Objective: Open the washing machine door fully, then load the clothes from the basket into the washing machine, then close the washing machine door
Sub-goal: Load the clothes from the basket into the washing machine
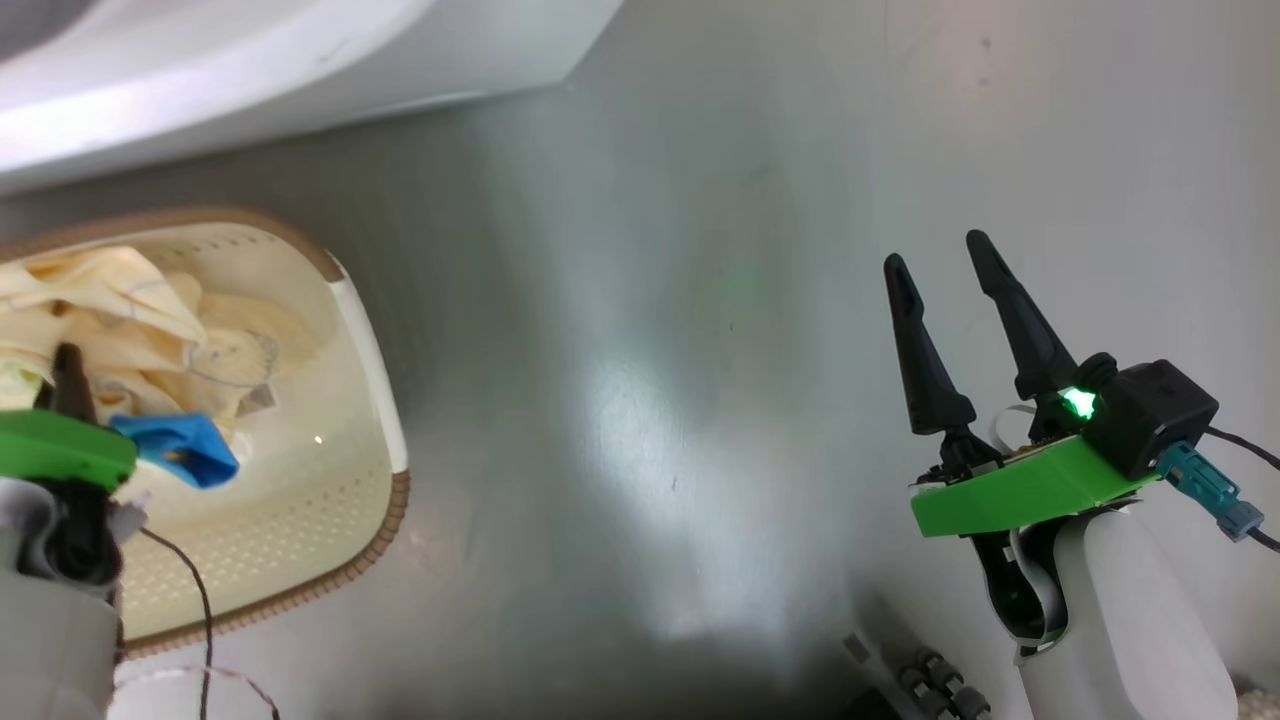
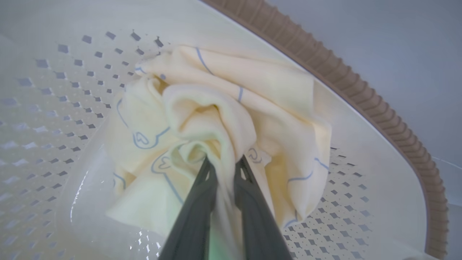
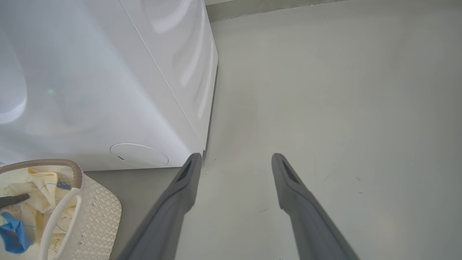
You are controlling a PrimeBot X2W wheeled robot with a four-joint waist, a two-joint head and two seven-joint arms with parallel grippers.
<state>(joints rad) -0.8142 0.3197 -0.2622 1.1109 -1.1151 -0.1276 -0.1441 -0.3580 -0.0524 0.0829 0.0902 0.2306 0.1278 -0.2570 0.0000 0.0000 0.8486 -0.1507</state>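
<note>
Two dark fingers of the left gripper [image 2: 223,161] stand almost together, with only a narrow gap between them, and a fold of the clothes [image 2: 252,90] is pinched in that gap: the cream-yellow cloth bunches around the fingertips and runs down between the two fingers. The clothes, soft and crumpled, with thin blue-grey drawn lines, lie inside the basket [image 2: 364,94], against its perforated wall below the brown ribbed rim. In the head view a bright blue trim [image 1: 180,448] of the cloth lies just beside the left gripper's green mount [image 1: 60,450], nearer the robot than the cream heap. The basket stands on the grey floor [image 1: 650,330] near the front of the washing machine [image 3: 90,83], whose white panel shows a round flap [image 3: 139,154] low down. The right gripper [image 1: 935,250] hangs well apart from the basket, over the floor beside the machine's corner, its fingers spread wide, holding and touching nothing. In the right wrist view the tip of one left finger lies on the cloth in the basket, with the blue trim just below it.
</note>
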